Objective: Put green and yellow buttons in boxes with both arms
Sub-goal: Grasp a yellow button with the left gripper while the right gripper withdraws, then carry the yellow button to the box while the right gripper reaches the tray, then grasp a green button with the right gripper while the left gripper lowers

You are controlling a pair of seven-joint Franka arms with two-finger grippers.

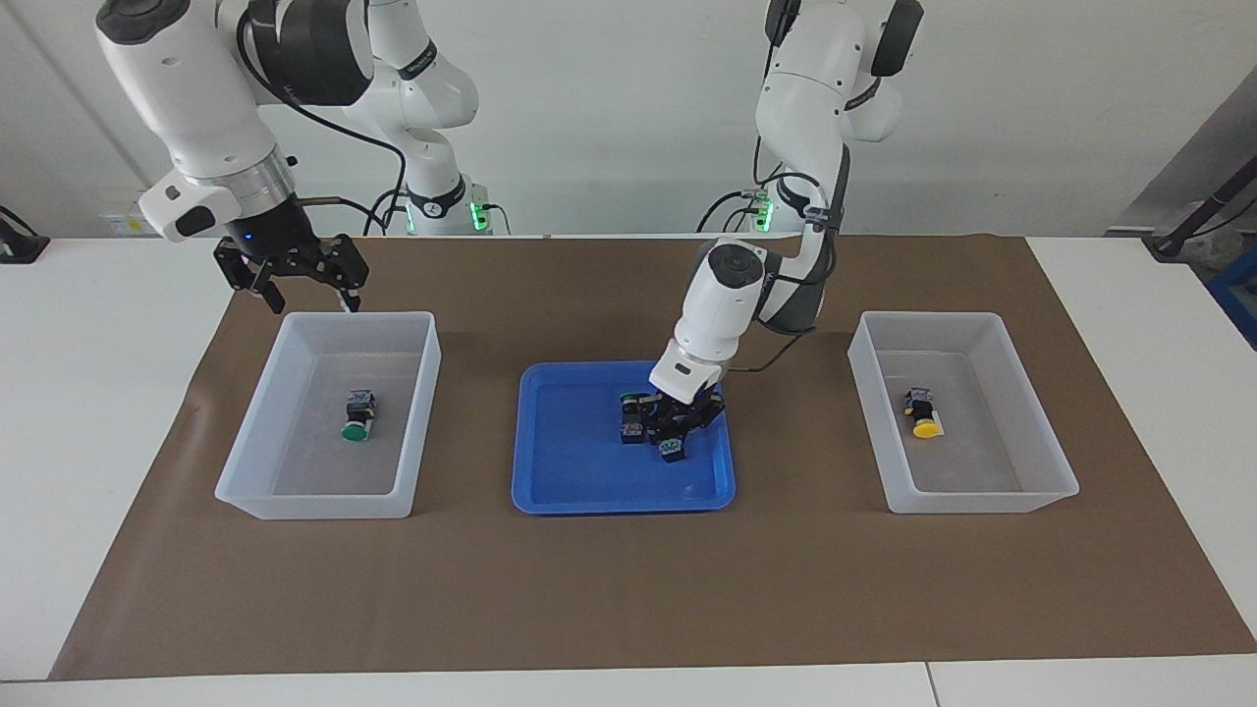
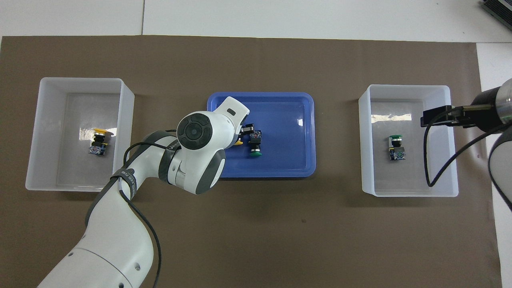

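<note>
Left gripper [image 1: 678, 430] down inside the blue tray [image 1: 570, 491], fingers drawn in on the black body of the gripped yellow button [image 1: 672, 450], outer links splayed to the sides. From overhead, only a sliver of that yellow cap [image 2: 239, 142] showing past the white wrist, with the gripper [image 2: 247, 130] poking out just above it. Touching or nearly touching it, on the side toward the right arm's end of the table, the loose green button [image 1: 631, 417] on the tray floor, cap pointing toward the robots [image 2: 255, 145]. Around both, the tray's raised blue rim [image 2: 296, 120], in the middle of the brown mat [image 1: 628, 589]. Toward the left arm's end, well apart from the tray, the left-end box [image 1: 982, 501], translucent white, holding the boxed yellow button [image 1: 921, 412] on its side beside a small white sticker; same box [image 2: 36, 132] and button [image 2: 98, 142] seen from above. Toward the right arm's end, the right-end box [image 1: 324, 506] with the boxed green button [image 1: 357, 416] lying on its floor, again visible overhead [image 2: 408, 192] [image 2: 396, 147]. Right gripper [image 1: 311, 298] raised high above that box, fingers spread wide and holding nothing; overhead, a black block [image 2: 434, 117] over the box's edge. Under the mat, a white table [image 1: 98, 393].
</note>
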